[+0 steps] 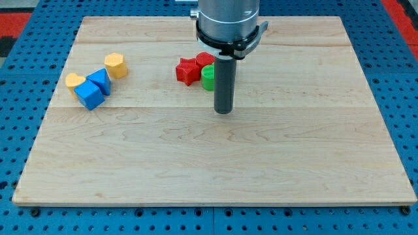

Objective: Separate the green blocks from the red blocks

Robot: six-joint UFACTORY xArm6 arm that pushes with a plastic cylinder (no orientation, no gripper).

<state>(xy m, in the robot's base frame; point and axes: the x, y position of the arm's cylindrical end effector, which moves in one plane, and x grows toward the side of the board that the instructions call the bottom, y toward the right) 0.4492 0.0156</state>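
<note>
A red star block (187,70) lies at the board's upper middle. A second red block (205,61) sits just right of it, partly hidden by the arm. A green round block (208,78) touches both, and the rod hides its right side. My tip (224,111) rests on the board just below and to the right of the green block. Any other green block behind the rod is hidden.
At the view's upper left lie a yellow block (115,65), a yellow heart-like block (75,81), a blue triangle block (100,79) and a blue cube (89,95), clustered together. The wooden board (215,170) sits on a blue pegboard.
</note>
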